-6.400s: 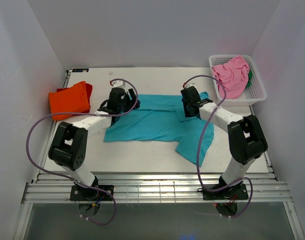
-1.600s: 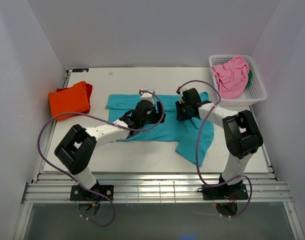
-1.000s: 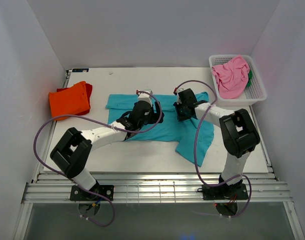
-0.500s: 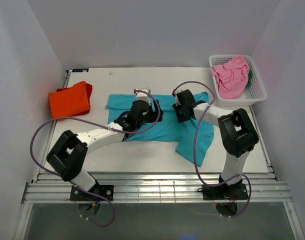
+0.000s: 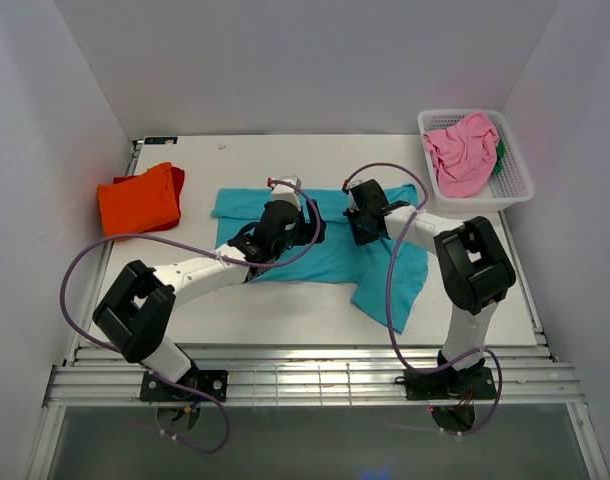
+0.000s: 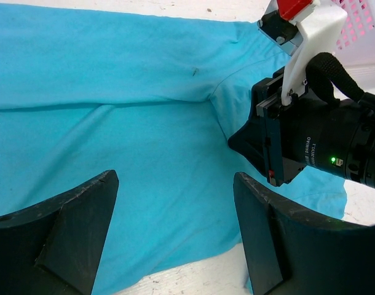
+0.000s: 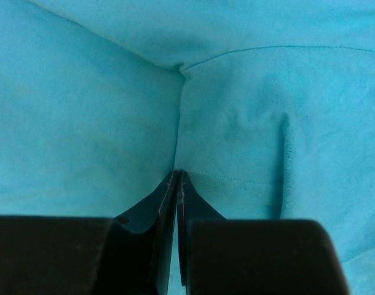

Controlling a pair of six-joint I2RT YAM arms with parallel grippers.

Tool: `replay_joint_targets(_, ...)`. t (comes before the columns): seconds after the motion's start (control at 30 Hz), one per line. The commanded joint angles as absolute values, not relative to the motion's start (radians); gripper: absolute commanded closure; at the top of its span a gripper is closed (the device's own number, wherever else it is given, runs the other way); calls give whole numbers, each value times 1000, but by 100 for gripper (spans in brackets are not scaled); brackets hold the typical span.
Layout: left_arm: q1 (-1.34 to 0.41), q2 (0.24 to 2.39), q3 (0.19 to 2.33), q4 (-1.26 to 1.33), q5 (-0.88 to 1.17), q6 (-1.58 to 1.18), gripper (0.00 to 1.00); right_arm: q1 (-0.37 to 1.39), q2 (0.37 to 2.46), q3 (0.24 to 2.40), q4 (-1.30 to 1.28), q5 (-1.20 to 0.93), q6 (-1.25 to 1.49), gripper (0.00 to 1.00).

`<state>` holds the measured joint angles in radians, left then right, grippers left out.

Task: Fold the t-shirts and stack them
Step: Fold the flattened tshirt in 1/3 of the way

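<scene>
1. From above, the teal t-shirt [image 5: 325, 262] lies spread across the middle of the table [image 5: 285, 312], with one end trailing toward the near right. The orange t-shirt [image 5: 138, 199] sits folded at the left edge, well apart from the teal one. The pink t-shirt [image 5: 462, 150] is bunched in the white basket [image 5: 482, 201] at the far right corner, with a bit of green cloth [image 5: 502, 150] beside it. My left claw [image 5: 307, 228] and my right claw [image 5: 357, 222] face each other over the upper middle of the teal t-shirt, near one another
2. From my left wrist, my left claw is spread wide and holds nothing. Its fingers [image 6: 64, 221] frame flat teal cloth, but they hang above it without touching it. My right claw comes in from the right with its black tip down on the cloth, just beside a seam. A corner of the basket shows at the top right
3. From my right wrist, my right claw's fingers [image 7: 152, 212] are pressed together with only a thin slit between them. Their tips sit on the teal cloth just below a meeting of seams. I cannot tell whether any cloth is nipped between them
</scene>
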<state>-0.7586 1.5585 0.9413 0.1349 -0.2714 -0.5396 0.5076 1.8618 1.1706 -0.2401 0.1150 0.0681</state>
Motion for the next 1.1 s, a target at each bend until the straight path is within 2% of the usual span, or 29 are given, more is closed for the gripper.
replay_joint_targets(0.0,-759,1508,934,137,-281,-538,14,520,1841,1221,-267,129,63,92)
replay_joint_targets(0.43,-759,1526,936,141,-258,-552,14,560,1700,1227,-328,115,63,92)
replay_joint_targets(0.9,-759,1514,939,130,-259,-546,14,592,1801,1235,-353,95,67,92)
replay_joint_targets(0.97,-759,1513,939,129,-259,-546,14,595,1819,1243,-357,109,69,87)
replay_joint_targets(1.0,-759,1511,939,129,-259,-545,14,597,1822,1243,-353,124,69,80)
replay_joint_targets(1.07,-759,1512,937,129,-261,-542,14,597,1818,1244,-345,144,72,75)
